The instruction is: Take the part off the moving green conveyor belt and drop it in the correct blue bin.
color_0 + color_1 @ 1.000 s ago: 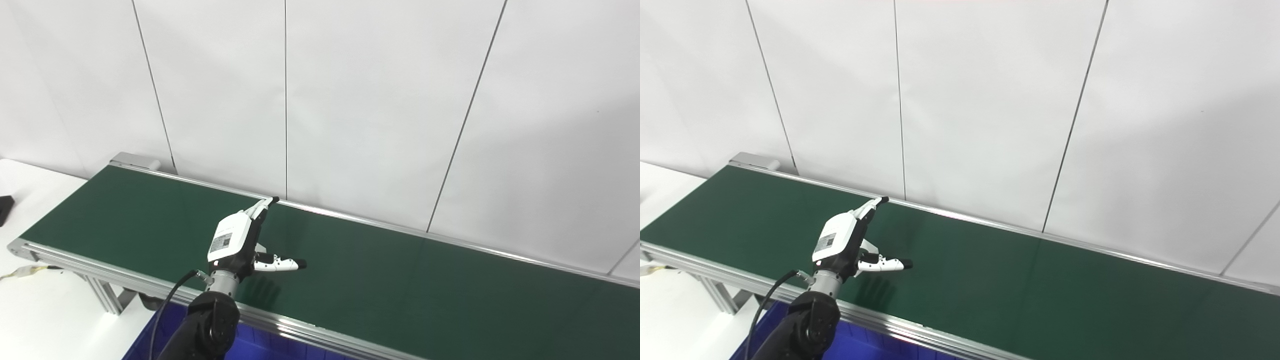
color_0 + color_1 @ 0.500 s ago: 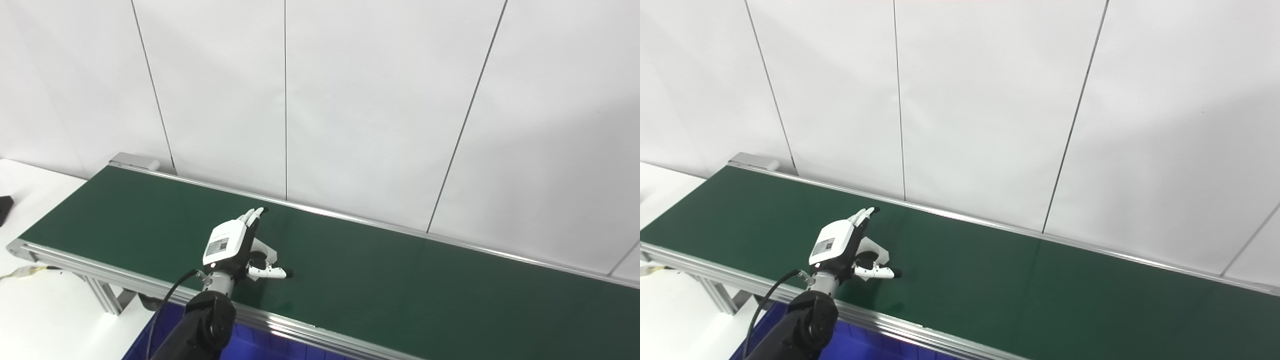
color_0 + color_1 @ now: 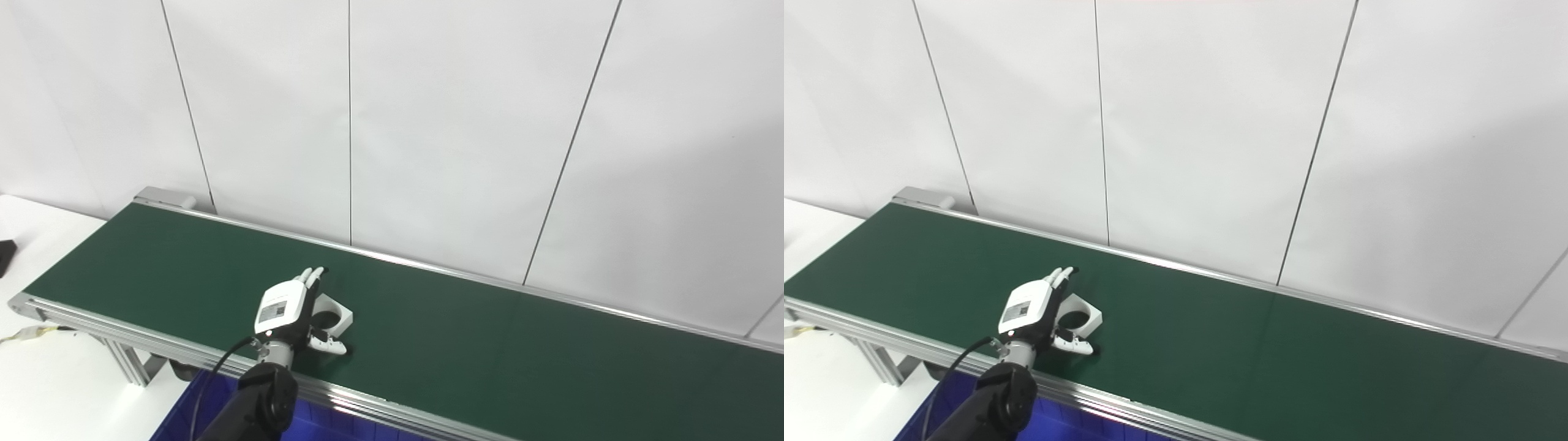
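A white square part (image 3: 334, 313) with a round hole lies flat on the green conveyor belt (image 3: 490, 343). My left hand (image 3: 286, 309) is low over the belt on the part's left side, fingers stretched past its far edge and thumb (image 3: 327, 347) along its near edge. The fingers are apart and do not clasp the part. It also shows in the right eye view (image 3: 1081, 317) beside the hand (image 3: 1032, 309). My right hand is not in view.
A blue bin (image 3: 318, 422) sits below the belt's near rail (image 3: 380, 407), partly hidden by my left arm. A white table (image 3: 49, 380) lies to the left with a dark object (image 3: 5, 254) at its edge. White wall panels stand behind the belt.
My left hand has come down from above the belt and drawn nearer. The white part, hidden behind the hand before, now shows at its right between fingers and thumb.
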You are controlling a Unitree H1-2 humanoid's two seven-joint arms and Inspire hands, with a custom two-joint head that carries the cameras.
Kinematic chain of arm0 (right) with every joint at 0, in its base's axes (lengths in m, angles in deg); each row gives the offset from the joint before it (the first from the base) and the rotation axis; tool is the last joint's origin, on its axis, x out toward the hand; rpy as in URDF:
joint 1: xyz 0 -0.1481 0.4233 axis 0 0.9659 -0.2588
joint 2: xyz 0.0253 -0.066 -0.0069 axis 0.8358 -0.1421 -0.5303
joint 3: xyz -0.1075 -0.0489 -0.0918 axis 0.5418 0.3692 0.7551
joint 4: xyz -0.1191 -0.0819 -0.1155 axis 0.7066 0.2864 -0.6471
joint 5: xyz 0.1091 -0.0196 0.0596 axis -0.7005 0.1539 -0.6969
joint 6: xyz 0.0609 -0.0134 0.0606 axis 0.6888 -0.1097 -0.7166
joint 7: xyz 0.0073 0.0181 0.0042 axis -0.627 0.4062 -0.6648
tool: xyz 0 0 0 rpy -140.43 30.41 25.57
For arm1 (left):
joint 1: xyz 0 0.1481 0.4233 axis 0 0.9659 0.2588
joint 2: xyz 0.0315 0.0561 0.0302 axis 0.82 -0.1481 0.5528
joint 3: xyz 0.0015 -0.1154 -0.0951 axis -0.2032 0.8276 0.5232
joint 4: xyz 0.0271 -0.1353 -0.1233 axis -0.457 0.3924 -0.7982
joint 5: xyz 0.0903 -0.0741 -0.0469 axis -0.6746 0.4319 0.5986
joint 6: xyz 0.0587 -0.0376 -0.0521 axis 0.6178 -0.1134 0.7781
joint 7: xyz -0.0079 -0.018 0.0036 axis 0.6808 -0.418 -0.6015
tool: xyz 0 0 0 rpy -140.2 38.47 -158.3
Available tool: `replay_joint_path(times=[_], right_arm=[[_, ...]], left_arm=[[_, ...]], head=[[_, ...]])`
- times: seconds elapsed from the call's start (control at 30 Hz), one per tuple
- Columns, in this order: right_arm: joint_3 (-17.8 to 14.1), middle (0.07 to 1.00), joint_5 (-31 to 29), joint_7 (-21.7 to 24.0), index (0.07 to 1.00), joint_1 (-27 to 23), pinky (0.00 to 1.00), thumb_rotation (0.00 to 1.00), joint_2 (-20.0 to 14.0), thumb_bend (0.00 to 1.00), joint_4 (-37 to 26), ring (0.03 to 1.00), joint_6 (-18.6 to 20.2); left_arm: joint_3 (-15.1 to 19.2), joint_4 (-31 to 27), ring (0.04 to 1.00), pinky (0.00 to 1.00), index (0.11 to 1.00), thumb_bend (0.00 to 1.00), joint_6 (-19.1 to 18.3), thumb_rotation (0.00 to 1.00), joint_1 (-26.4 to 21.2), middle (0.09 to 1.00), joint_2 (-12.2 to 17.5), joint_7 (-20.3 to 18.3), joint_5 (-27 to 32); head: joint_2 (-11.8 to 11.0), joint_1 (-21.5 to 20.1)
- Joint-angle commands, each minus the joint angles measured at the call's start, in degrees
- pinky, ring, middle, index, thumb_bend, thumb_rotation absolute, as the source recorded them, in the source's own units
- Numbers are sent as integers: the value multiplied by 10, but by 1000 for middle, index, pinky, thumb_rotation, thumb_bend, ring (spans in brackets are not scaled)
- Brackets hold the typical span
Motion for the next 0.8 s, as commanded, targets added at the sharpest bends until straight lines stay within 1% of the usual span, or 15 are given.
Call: replay_joint_path(times=[0.0,0.03,0.07,0.1,0.13,0.2,0.23,0.27,0.3,0.33,0.37,0.47,0.5,0.53,0.77], right_arm=[[-1,861,-2,-9,912,0,770,284,-1,1000,-21,828,-34],[-1,861,-2,-10,910,0,770,279,0,1000,-22,830,-34],[0,860,0,-12,910,0,766,280,-1,1000,-21,830,-35],[1,860,1,-14,909,-1,757,288,-2,1000,-20,826,-35],[2,859,1,-15,909,-1,752,291,-2,1000,-20,825,-35],[3,859,0,-16,909,-1,755,290,-3,1000,-20,825,-35],[3,857,-1,-17,908,-1,758,287,-3,1000,-19,823,-35],[2,859,-3,-15,909,-1,763,282,-2,1000,-20,826,-35],[1,861,-6,-13,909,-1,769,277,-1,1000,-20,830,-35],[1,861,-8,-12,909,-1,770,277,-1,1000,-20,830,-35],[0,861,-9,-11,910,-1,774,278,-1,1000,-20,832,-35],[0,862,-9,-11,910,-2,779,279,-2,1000,-19,834,-35],[0,862,-8,-12,912,-3,784,282,-2,1000,-18,836,-35],[1,858,-8,-13,910,-3,783,284,-2,1000,-17,833,-35],[1,858,-5,-15,908,-6,775,294,-1,1000,-15,831,-35]], left_arm=[[2,17,872,824,896,797,20,137,-23,922,5,36,6],[2,28,826,763,879,756,32,77,-25,900,3,47,13],[4,39,799,729,868,732,50,42,-26,886,0,64,21],[4,46,749,669,843,698,62,17,-27,857,-1,74,28],[4,51,728,644,832,684,70,6,-28,845,-2,82,31],[10,64,595,518,797,580,99,2,-31,796,-10,112,44],[10,69,513,419,767,516,107,0,-32,736,-12,122,47],[9,73,468,352,739,497,116,0,-34,609,-13,130,50],[8,77,455,317,720,499,122,0,-35,531,-14,136,51],[6,82,454,310,717,499,134,0,-36,523,-14,142,54],[5,85,435,335,690,497,143,0,-37,527,-14,147,57],[4,86,417,359,665,494,154,0,-37,531,-14,153,63],[5,82,388,349,603,491,157,0,-36,493,-16,153,68],[6,80,376,342,577,490,158,0,-35,478,-17,153,72],[10,53,377,358,555,492,154,0,-21,479,-18,149,82]], head=[[1,-1],[1,-1],[1,-1],[1,-1],[1,-1],[3,-2],[3,-2],[2,-2],[2,-3],[2,-4],[2,-4],[2,-3],[2,-3],[1,-3],[1,-3]])
